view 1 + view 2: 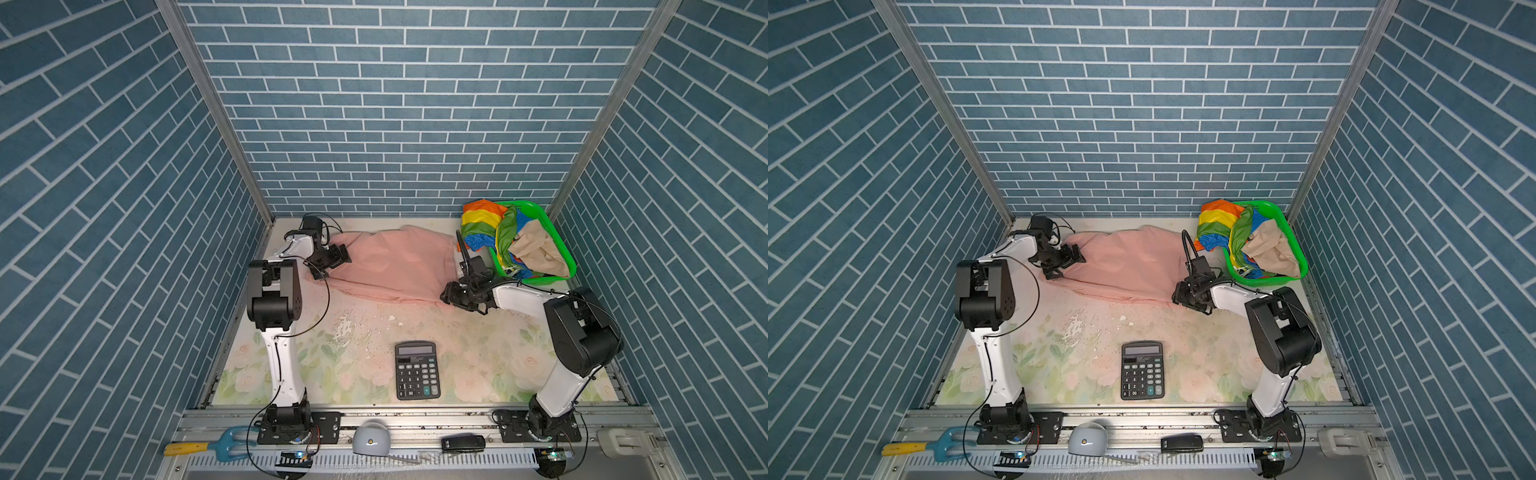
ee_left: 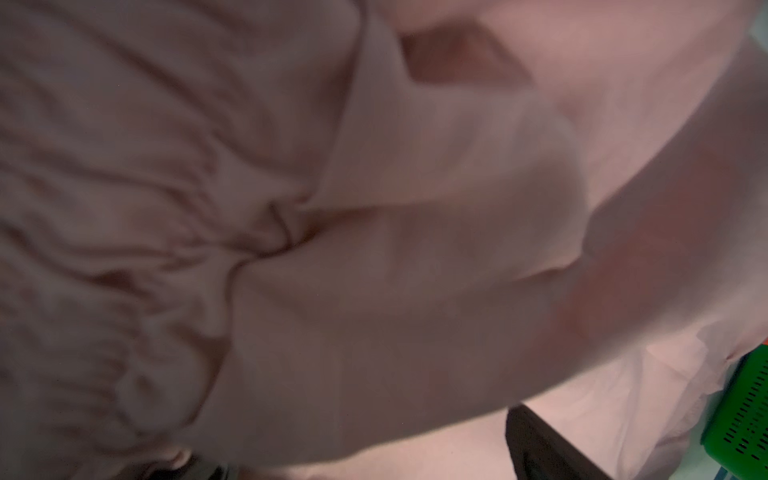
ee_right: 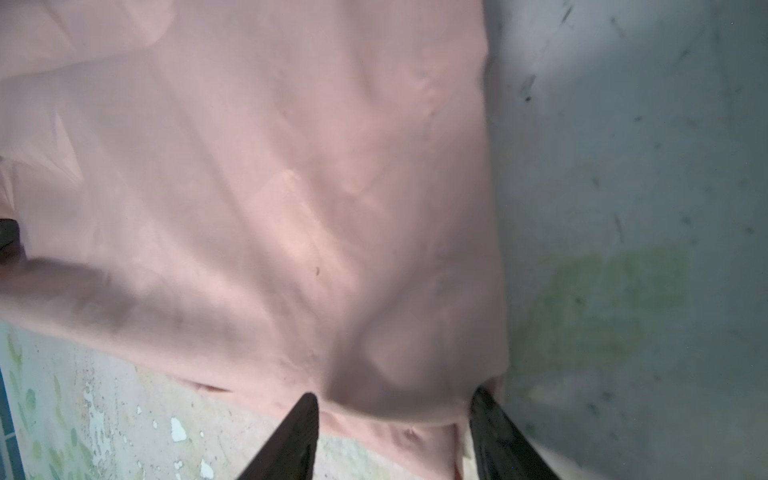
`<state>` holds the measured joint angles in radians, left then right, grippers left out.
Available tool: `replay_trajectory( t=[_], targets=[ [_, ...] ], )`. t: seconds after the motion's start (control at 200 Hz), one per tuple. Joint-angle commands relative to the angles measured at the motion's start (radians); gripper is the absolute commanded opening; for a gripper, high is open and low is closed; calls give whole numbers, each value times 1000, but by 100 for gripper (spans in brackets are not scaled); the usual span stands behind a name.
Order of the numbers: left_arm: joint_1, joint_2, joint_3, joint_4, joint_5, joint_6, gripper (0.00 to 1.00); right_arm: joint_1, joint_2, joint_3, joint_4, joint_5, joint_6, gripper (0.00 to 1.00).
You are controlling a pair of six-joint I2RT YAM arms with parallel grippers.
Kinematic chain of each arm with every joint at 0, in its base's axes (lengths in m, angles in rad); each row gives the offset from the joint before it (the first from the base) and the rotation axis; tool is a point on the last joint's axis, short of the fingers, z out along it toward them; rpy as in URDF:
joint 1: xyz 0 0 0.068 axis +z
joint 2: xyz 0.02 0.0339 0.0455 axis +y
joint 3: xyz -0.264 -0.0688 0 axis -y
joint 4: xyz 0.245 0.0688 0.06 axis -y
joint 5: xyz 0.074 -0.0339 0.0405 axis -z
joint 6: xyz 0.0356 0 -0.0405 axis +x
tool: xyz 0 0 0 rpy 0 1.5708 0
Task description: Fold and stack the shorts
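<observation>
The pale pink shorts (image 1: 395,262) (image 1: 1125,262) lie spread at the back middle of the table. My left gripper (image 1: 334,266) (image 1: 1069,262) is at their gathered waist end, jaws wide open. In the left wrist view pink cloth (image 2: 374,249) fills the picture and covers most of the gripper (image 2: 370,461). My right gripper (image 1: 446,296) (image 3: 395,411) is open astride the shorts' near right corner, with a bulge of cloth between its fingers (image 3: 303,432). The rainbow-striped shorts (image 1: 482,224) hang over the rim of the green basket (image 1: 569,266). The beige shorts (image 1: 538,249) lie inside it.
A black calculator (image 1: 417,370) lies on the flowered tabletop (image 1: 332,374) near the front middle. On the front rail lie a blue hand fork with a yellow handle (image 1: 208,446), a grey domed object (image 1: 371,438) and a small black device (image 1: 463,443). Tiled walls close in three sides.
</observation>
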<state>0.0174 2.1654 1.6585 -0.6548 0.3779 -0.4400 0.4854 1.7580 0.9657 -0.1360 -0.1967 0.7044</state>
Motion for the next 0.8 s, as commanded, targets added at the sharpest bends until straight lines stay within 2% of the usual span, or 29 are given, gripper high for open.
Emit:
replay_trajectory(
  t=[0.0, 0.185, 0.295, 0.4, 0.64, 0.795],
  targets=[
    [5, 6, -32, -67, -56, 6, 100, -2, 49, -34, -16, 23, -2, 52],
    [15, -2, -142, -29, 0, -56, 99, -2, 74, -48, -18, 34, -27, 34],
    [4, -60, -246, 35, 37, -95, 99, -21, 83, -45, -39, 39, -60, 12],
    [-20, -123, -324, 66, 45, -114, 100, -69, 80, -40, -55, 35, -87, 1],
    [-65, -223, -406, 95, 67, -138, 100, -152, 95, 42, -168, 78, -198, 0],
    [-61, -268, -338, -2, 8, -71, 100, -162, 57, 74, -224, 100, -238, 0]
  ],
)
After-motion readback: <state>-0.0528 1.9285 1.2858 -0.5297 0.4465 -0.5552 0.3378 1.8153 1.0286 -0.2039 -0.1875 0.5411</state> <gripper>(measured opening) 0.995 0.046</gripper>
